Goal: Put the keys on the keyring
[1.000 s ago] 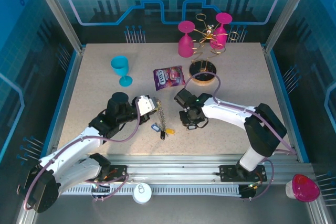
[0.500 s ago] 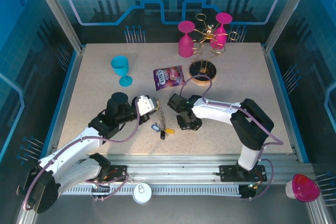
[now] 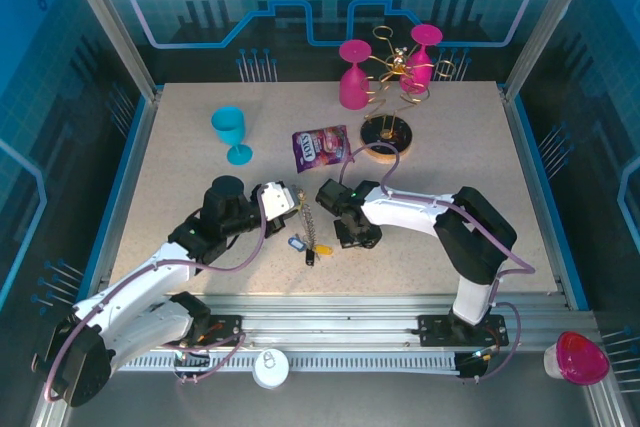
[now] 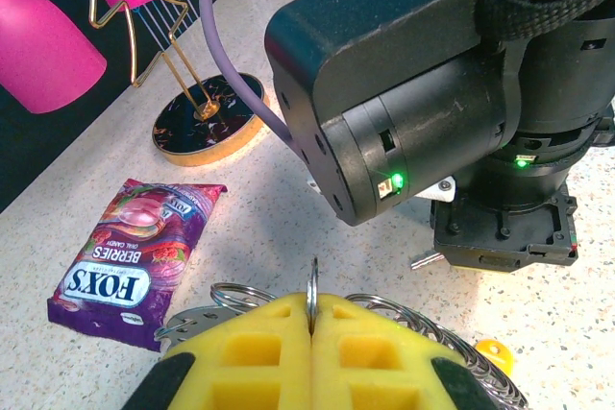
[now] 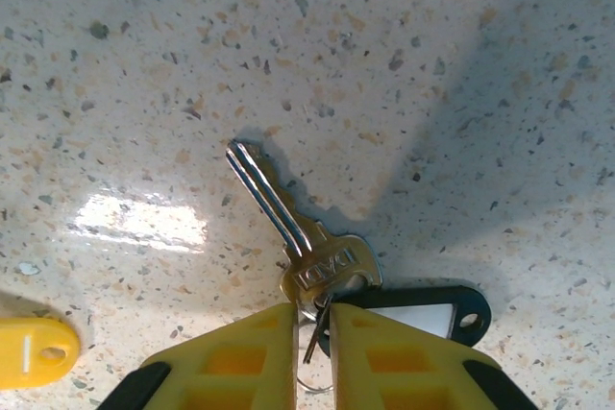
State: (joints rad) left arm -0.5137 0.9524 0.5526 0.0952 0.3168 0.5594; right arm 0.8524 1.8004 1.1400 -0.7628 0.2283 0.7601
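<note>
My left gripper (image 4: 312,302) is shut on the thin grey metal keyring (image 4: 312,280), which stands edge-on between the yellow pads. More wire coils (image 4: 452,328) curve away beside them. In the top view the left gripper (image 3: 292,207) holds the keyring (image 3: 306,215) above the keys (image 3: 311,246) with blue, yellow and black tags. My right gripper (image 5: 312,322) has its fingers closing on the small split ring of a silver key (image 5: 293,232) with a black tag (image 5: 423,315), lying on the table. A yellow tag (image 5: 34,352) lies to the left.
A purple snack packet (image 3: 320,147) lies behind the grippers. The gold wire rack on its round wooden base (image 3: 386,137) holds pink glasses (image 3: 354,75). A teal cup (image 3: 231,133) stands at back left. The right arm's black wrist (image 4: 432,93) looms close in front of the left gripper.
The right gripper has moved down toward the table. The left arm has stayed put with the keyring.
</note>
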